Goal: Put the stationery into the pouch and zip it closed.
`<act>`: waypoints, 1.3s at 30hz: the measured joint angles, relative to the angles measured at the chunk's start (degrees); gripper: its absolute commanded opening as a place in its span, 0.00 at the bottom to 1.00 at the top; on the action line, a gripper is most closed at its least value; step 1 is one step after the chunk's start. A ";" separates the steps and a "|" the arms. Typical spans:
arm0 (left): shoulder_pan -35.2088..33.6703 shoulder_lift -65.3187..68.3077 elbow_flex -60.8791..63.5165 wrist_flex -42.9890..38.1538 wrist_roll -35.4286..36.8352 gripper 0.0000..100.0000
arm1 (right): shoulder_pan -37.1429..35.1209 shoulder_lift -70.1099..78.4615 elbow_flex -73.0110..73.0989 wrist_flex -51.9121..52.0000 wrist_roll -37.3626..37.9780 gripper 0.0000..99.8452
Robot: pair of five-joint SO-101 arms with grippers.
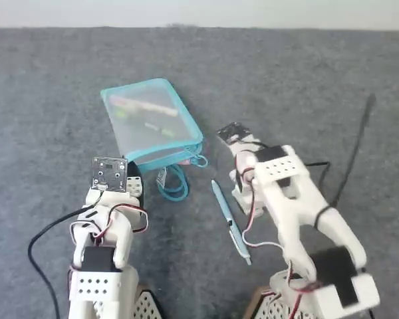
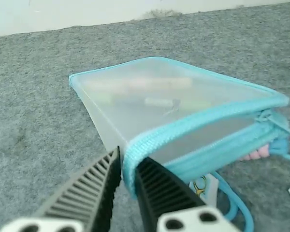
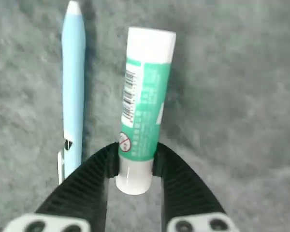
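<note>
High view: the pouch (image 1: 153,123) lay on the grey table (image 1: 306,86) ahead of both my arms, its zip end towards me and held up off the table by my left gripper. The pen (image 1: 229,219) lay loose between the arms, near the pouch but apart from it. Left wrist view: my left gripper (image 2: 127,159) was closed narrow on the pouch (image 2: 174,101) at the near corner of its teal zip edge, with the fabric pinched between the jaws. The pouch had frosted, see-through walls with pale items showing inside, and pink pieces showed at the far end of the zip side. Right wrist view: my right gripper (image 3: 135,154) was clamped on the glue stick (image 3: 142,104) close to its white base end. The white-and-green tube pointed away from the jaws, parallel to the light-blue pen (image 3: 72,82) and just beside it, not touching. I could not tell whether the stick was off the table. Assessment: the step in hand was loading the glue stick. It should go in lengthwise through the mouth, with my left grip holding that edge steady.
</note>
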 measured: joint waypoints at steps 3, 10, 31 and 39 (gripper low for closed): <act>0.00 0.00 0.00 0.00 0.00 0.01 | 0.44 -6.59 -0.35 3.16 0.00 0.01; 0.00 0.00 0.00 0.00 0.00 0.01 | -8.53 -21.98 -8.79 17.58 2.99 0.01; 0.00 0.00 0.00 0.00 0.00 0.01 | -23.38 27.96 -61.36 32.00 -2.64 0.01; 0.00 0.00 0.00 0.00 0.00 0.01 | -23.38 39.82 -79.12 32.00 -3.08 0.01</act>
